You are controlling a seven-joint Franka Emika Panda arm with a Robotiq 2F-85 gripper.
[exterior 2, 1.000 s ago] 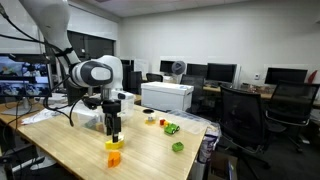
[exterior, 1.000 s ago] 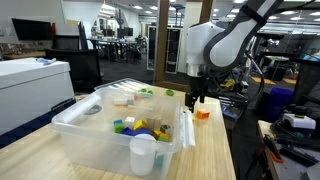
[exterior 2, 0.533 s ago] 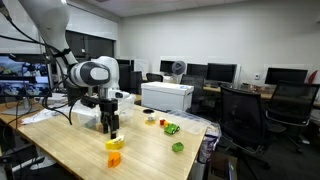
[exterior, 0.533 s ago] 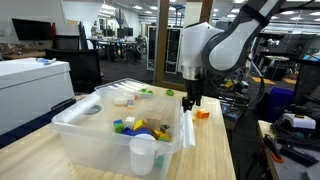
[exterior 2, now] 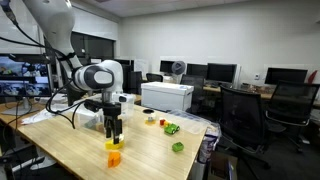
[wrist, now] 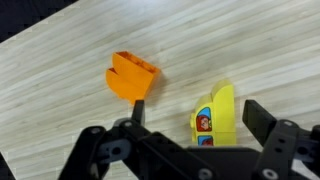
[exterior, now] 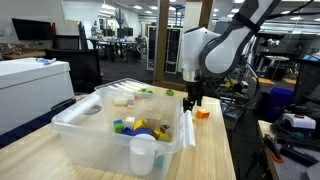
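Note:
In the wrist view my gripper (wrist: 196, 112) hangs open over the wooden table, its two black fingers wide apart. Between them lies a yellow block (wrist: 214, 115) with a small picture of a figure on its side; neither finger touches it. An orange block (wrist: 132, 76) rests just beyond the left finger (wrist: 138, 110). In both exterior views the gripper (exterior: 193, 98) (exterior 2: 115, 128) points straight down, a little above the yellow block (exterior 2: 113, 145) and orange block (exterior 2: 114, 157) (exterior: 203, 113) on the table.
A clear plastic bin (exterior: 75, 120) with several coloured toys stands beside the gripper, a white cup (exterior: 143, 153) at its near corner. Green toys (exterior 2: 177, 147) (exterior 2: 171, 128) lie farther along the table. A white box (exterior 2: 166, 96), office chairs and monitors stand behind.
The arm has shifted slightly over the blocks; the gripper stays open and the blocks have not moved.

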